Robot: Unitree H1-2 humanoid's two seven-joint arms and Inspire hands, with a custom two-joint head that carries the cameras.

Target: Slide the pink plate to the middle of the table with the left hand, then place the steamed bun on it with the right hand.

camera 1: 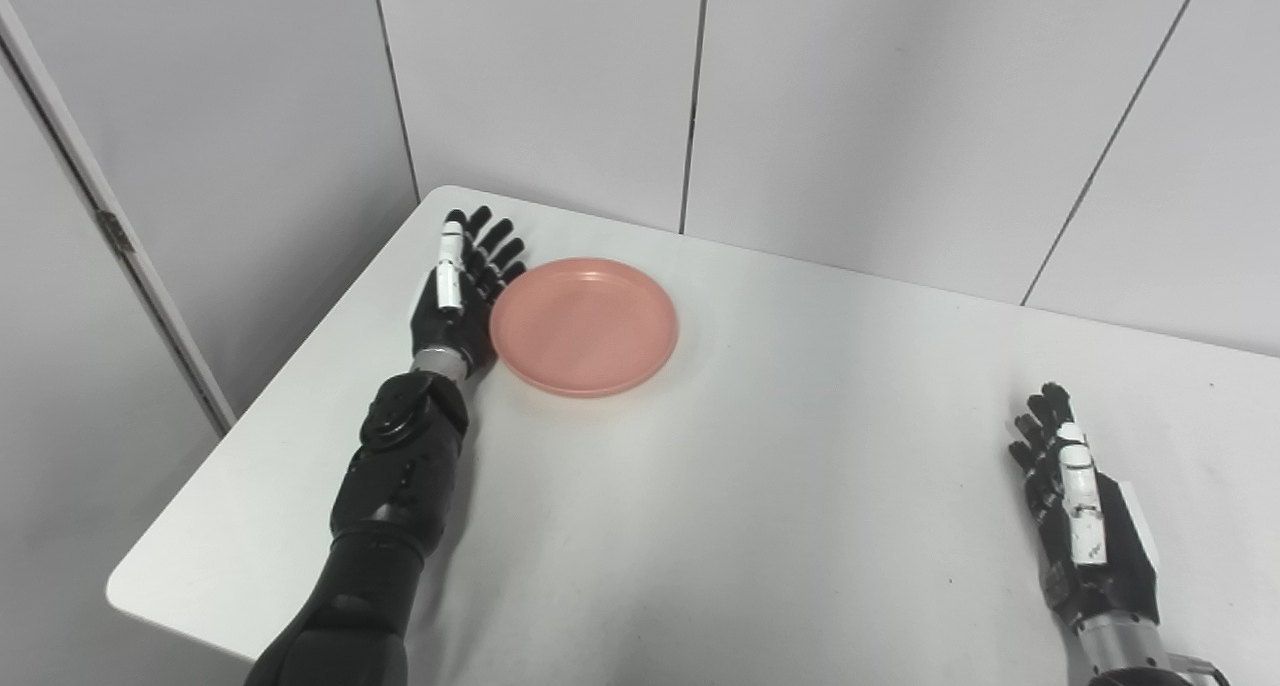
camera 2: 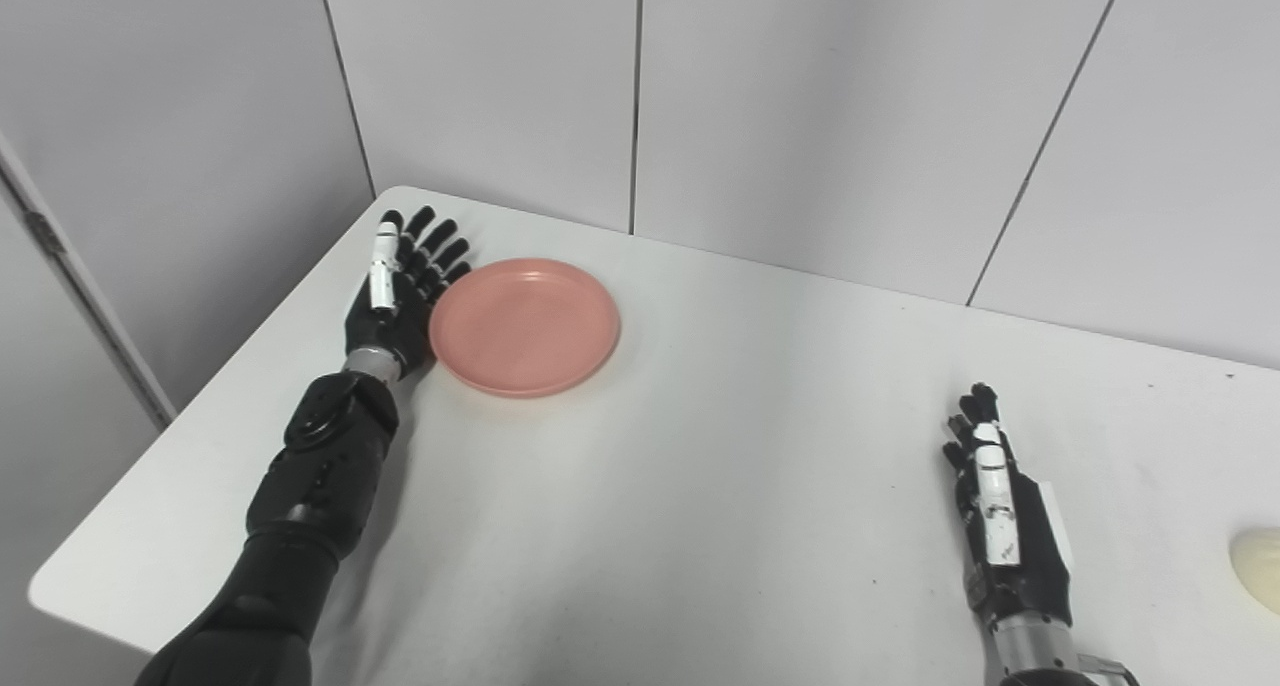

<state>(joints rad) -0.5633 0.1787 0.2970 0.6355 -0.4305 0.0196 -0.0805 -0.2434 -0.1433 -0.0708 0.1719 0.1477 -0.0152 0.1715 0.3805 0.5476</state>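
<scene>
table (camera 1: 760, 486): white, smooth top
pink plate (camera 1: 584, 326): left of centre, lying flat on the table
steamed bun (camera 2: 1258, 566): pale, near right edge, only partly in view

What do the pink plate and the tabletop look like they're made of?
The pink plate looks like plastic, perhaps melamine: even colour, soft satin sheen, thin moulded rim. The table seems a white laminate or coated board: smooth, matte, with faint broad reflections and rounded corners. Neither can be confirmed by sight alone.

white table (camera 1: 760, 486), grey panelled wall (camera 1: 540, 76)
</scene>
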